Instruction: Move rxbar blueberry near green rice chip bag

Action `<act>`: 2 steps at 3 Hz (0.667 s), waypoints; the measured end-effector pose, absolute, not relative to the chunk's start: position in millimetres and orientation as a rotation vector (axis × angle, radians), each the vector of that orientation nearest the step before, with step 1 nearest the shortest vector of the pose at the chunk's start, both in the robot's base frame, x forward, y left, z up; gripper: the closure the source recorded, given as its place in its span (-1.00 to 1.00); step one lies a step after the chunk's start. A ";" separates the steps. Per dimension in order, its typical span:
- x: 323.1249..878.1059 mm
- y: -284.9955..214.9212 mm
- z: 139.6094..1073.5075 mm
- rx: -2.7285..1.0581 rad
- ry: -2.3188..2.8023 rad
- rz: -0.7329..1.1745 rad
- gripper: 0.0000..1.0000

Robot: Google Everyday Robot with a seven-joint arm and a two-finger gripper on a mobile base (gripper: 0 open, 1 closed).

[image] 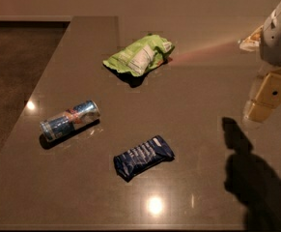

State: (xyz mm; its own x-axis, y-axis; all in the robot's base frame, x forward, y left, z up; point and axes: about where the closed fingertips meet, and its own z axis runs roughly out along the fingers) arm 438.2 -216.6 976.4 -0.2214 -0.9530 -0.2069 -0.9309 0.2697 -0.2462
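The rxbar blueberry [144, 157] is a dark navy-blue wrapped bar with white lettering, lying flat on the table near the front centre. The green rice chip bag [139, 55] is a lime-green wrinkled bag with a white label panel, lying at the back centre of the table. My gripper [268, 98] hangs at the far right edge of the view, above the table, well to the right of the bar and apart from it. Nothing shows in it.
A blue-and-silver drink can [70, 120] lies on its side to the left of the bar. The dark table [193, 144] ends at the left in an edge over a brown floor [14, 66]. The small pale shape at the back right is a finger of my gripper.
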 end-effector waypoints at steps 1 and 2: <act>438.2 -216.5 976.4 -1.724 2.231 -0.099 -1.00; 443.2 -202.9 974.8 -1.762 2.200 -0.055 -1.00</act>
